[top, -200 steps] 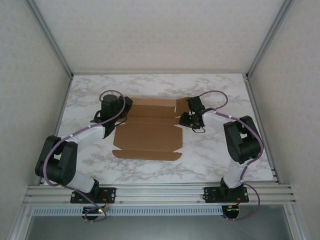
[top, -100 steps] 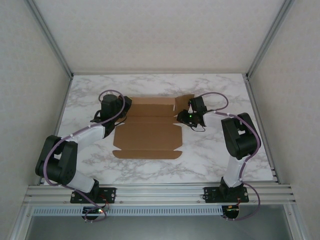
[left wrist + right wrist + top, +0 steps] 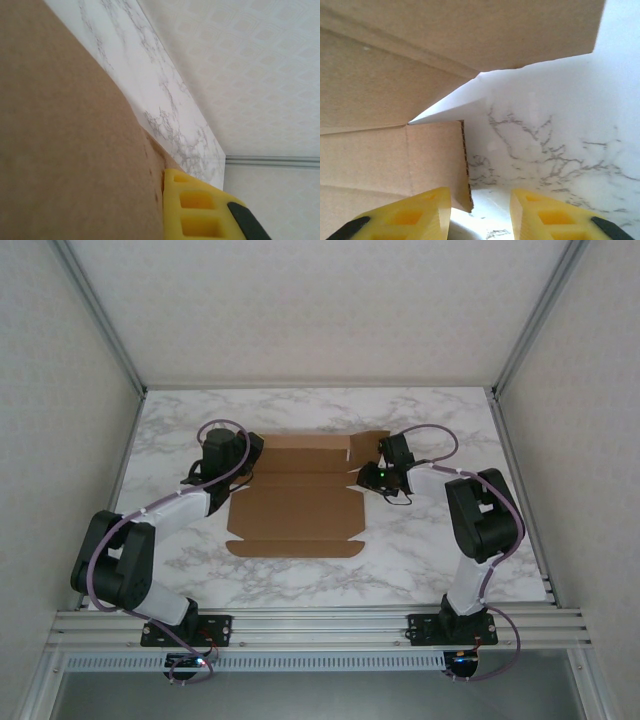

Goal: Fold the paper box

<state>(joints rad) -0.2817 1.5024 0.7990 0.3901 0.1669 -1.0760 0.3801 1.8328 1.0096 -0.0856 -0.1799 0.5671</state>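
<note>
1. Over the middle of the marble bench [image 3: 420,550], the paper box [image 3: 295,510] lies opened out and mostly flat between the two arms. The left hand [image 3: 238,462] sits at its left edge. The right hand [image 3: 372,477] sits at its right edge, just beside a raised flap [image 3: 372,443] at the far right corner.
2. At the left wrist, the brown board of the paper box [image 3: 65,150] lies right against one yellow finger [image 3: 195,212]. This hand is closed tight. I cannot tell whether it pinches the board's edge or only presses on it.
3. At the right wrist, the right hand [image 3: 480,215] has its jaws partly apart and grips nothing. A corner tab [image 3: 437,160] reaches towards the gap beside one finger, with the raised flap [image 3: 470,30] above it and bare bench [image 3: 560,140] alongside.
4. The sheet looks light and thin, stiff across its panels, and ready to hinge along its scored creases. It will probably skate on the smooth marble, and its tabs would buckle or tear if nipped hard. The safest hold is likely a flap's free edge near its middle, while the other hand pins the base panel.
</note>
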